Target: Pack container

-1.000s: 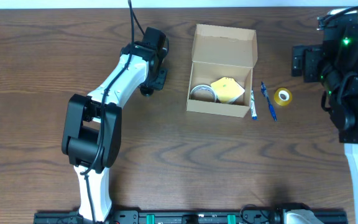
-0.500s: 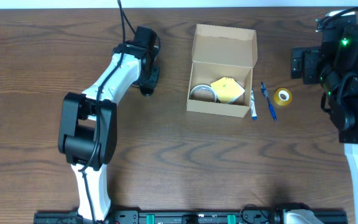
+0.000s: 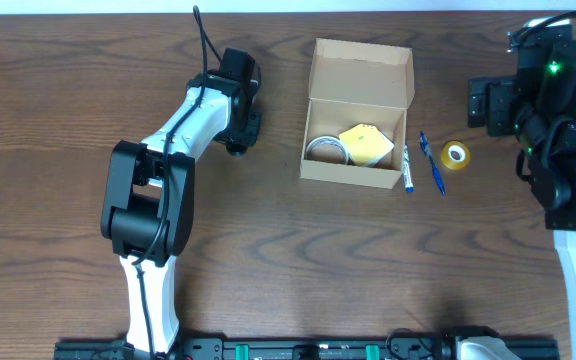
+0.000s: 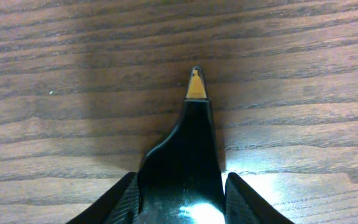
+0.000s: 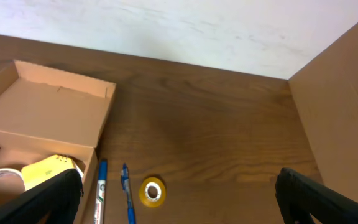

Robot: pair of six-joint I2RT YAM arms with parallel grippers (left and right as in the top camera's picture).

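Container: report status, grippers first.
Left gripper part open over black tan-tipped object. Right gripper open, empty. Container lid up, partly filled; two pens, yellow tape roll outside on its right. Nothing over the opening.

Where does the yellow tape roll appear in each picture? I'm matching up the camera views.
Overhead: the yellow tape roll lies right of centre, on the table.
Left wrist: not in it.
Right wrist: the roll lies near the bottom edge, left of centre.
Shared landmark: the container, open, stands left of the roll in the overhead and right wrist views.
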